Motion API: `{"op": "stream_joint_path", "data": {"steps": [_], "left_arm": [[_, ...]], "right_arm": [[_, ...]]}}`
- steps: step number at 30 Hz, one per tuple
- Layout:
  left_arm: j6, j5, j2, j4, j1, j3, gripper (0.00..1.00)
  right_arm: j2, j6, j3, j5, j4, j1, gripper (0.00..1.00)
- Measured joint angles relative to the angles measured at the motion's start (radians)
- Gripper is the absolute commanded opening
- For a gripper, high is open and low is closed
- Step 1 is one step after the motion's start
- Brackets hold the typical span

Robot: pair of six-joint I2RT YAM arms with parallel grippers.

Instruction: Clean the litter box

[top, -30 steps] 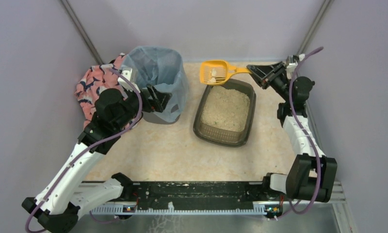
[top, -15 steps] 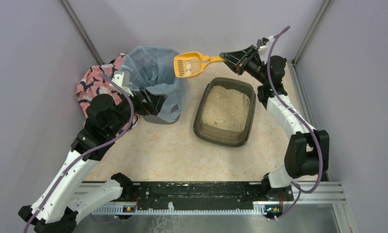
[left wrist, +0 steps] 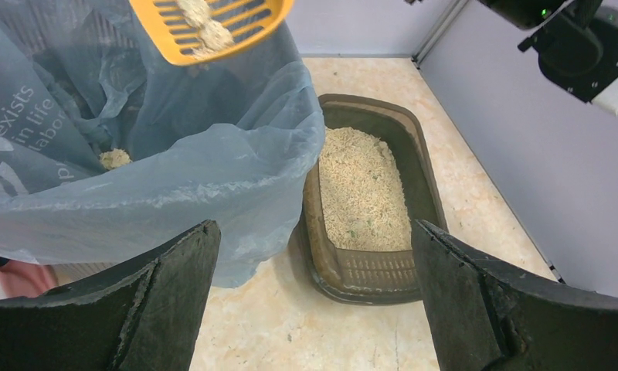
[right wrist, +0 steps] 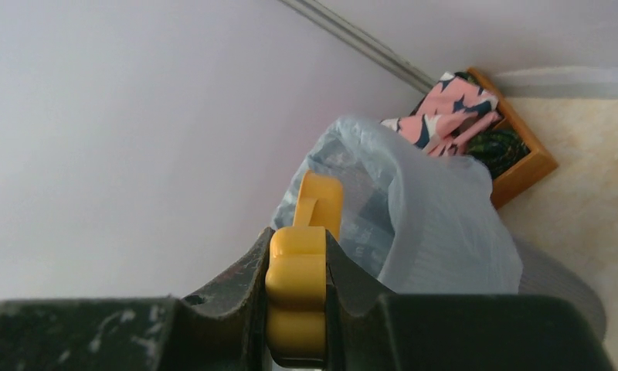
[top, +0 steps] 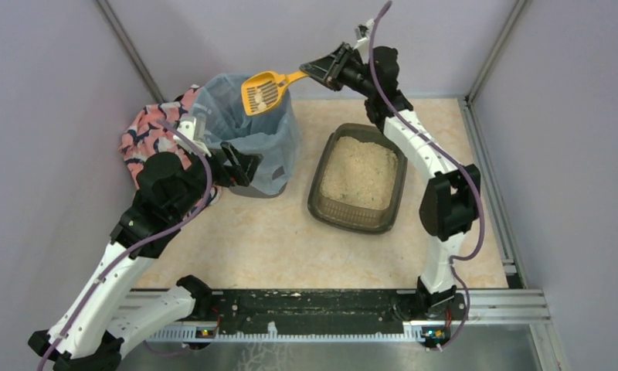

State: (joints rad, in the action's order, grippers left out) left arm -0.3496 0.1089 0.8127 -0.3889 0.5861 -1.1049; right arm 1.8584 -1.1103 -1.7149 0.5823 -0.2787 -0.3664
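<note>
- The right gripper (top: 319, 69) is pinched on the handle of the yellow scoop (top: 263, 91), raised at the far side.
- The scoop's head hangs over the open bin (top: 269, 158), which is lined with a blue bag (left wrist: 213, 178).
- Pale clumps (left wrist: 205, 27) lie on the scoop's slots; a lump (left wrist: 114, 158) lies inside the bag.
- The left gripper (top: 242, 164) is spread wide just beside the bin's near side, holding nothing.
- The litter box (top: 351, 219) sits on the table (top: 275, 239) right of the bin, just beside it, with beige litter (top: 360, 171) inside.
- A pink patterned cloth (top: 145, 131) lies left of the bin.
</note>
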Motion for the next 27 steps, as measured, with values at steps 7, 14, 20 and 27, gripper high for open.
{"op": "stream_joint_path", "data": {"steps": [7,14,20,27], "left_arm": [[0.004,0.022,-0.004,-0.015,0.000,0.000,0.99],[0.003,0.027,-0.003,-0.016,0.000,0.000,0.99],[0.003,0.029,0.003,-0.013,0.000,0.012,0.99],[-0.002,0.029,0.015,-0.008,0.000,0.034,0.99]], "right_arm": [[0.137,0.449,-0.370,-0.143,0.333,-0.111,0.00],[0.131,0.885,-0.437,-0.337,0.446,-0.296,0.00],[0.089,1.093,-0.351,-0.442,0.451,-0.390,0.00],[0.005,1.058,-0.275,-0.399,0.390,-0.351,0.00]]}}
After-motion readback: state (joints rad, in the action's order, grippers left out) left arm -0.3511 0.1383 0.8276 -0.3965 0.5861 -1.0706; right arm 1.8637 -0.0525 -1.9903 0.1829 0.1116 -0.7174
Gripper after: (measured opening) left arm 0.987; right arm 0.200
